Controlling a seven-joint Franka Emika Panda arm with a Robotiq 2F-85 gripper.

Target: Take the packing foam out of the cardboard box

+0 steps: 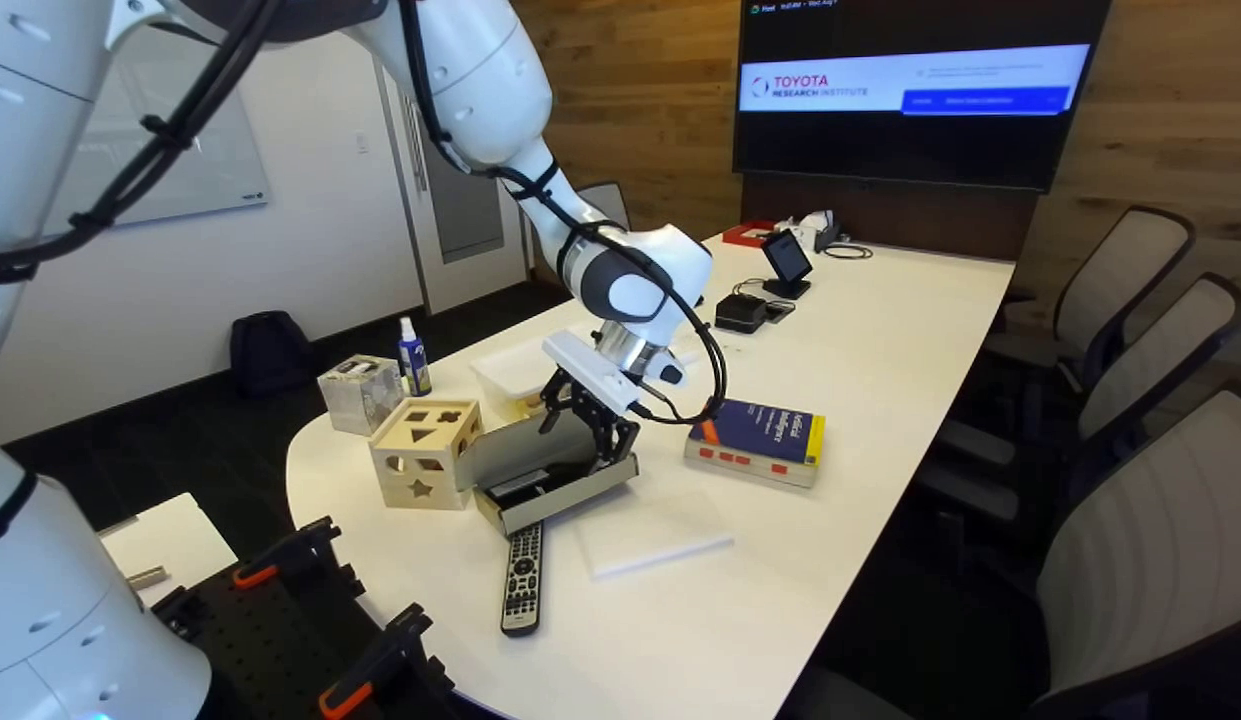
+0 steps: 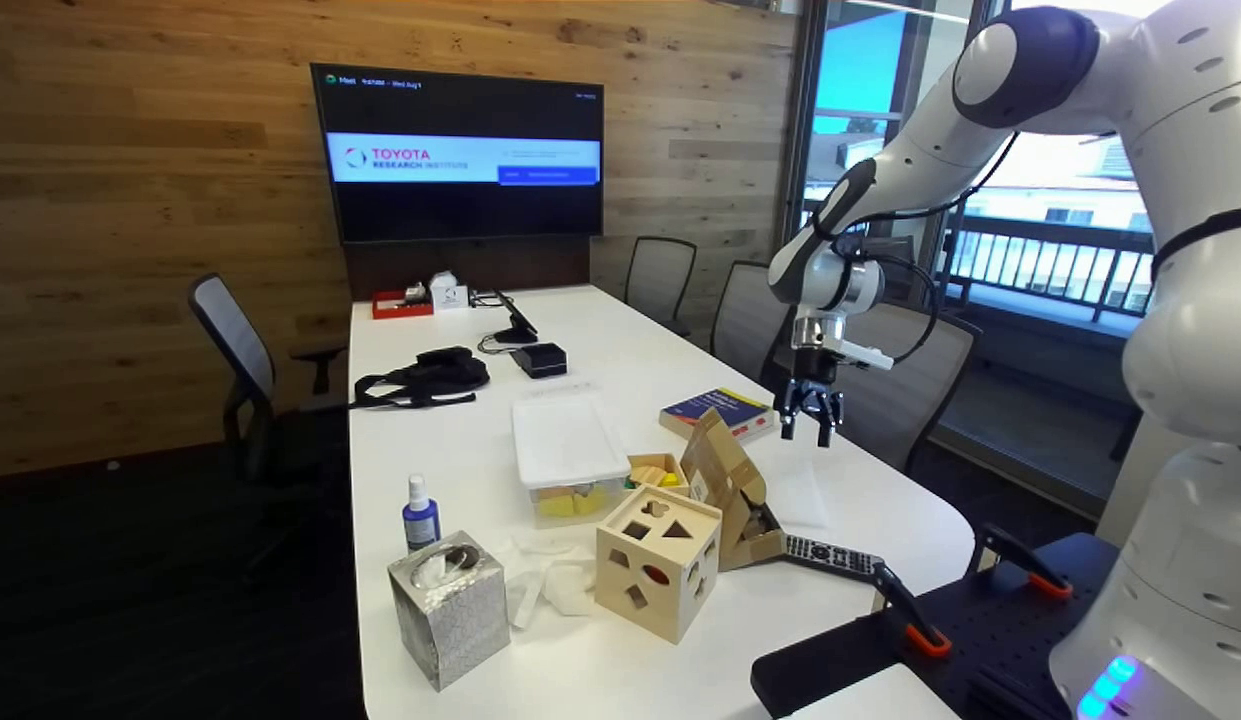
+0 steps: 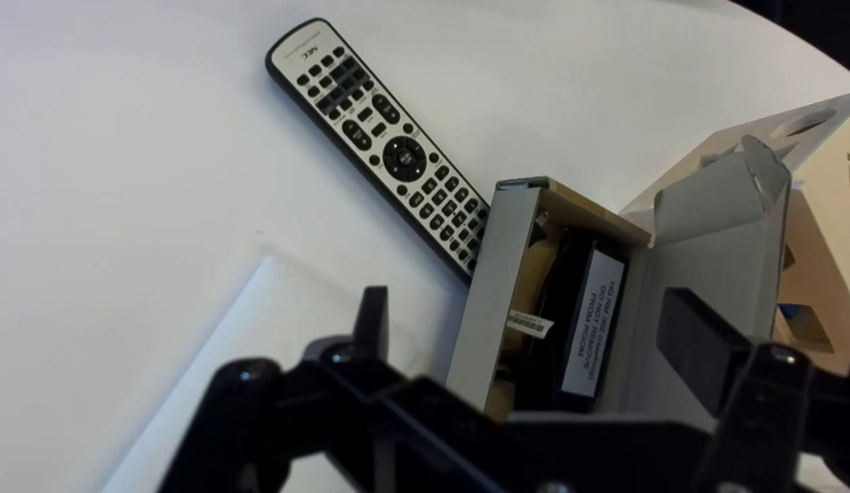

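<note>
The packing foam (image 1: 658, 538) is a pale flat piece lying on the white table beside the cardboard box. It also shows in an exterior view (image 2: 802, 495) and, partly behind a finger, in the wrist view (image 3: 260, 329). The tan cardboard box (image 1: 570, 502) stands with its flap up; it also shows in an exterior view (image 2: 715, 468) and the wrist view (image 3: 496, 294). A black item with a white label (image 3: 592, 325) lies inside it. My gripper (image 1: 575, 447) is open and empty, raised above the table, also in an exterior view (image 2: 806, 438); the wrist view shows the box between its fingers (image 3: 526, 298).
A remote control (image 1: 523, 582) touches the box's end. A wooden cube with holes (image 1: 425, 455) stands against the flap side. A thick book (image 1: 755, 442), a lidded plastic container (image 2: 570, 445), a tissue box (image 2: 448, 608) and a spray bottle (image 2: 421, 518) stand around.
</note>
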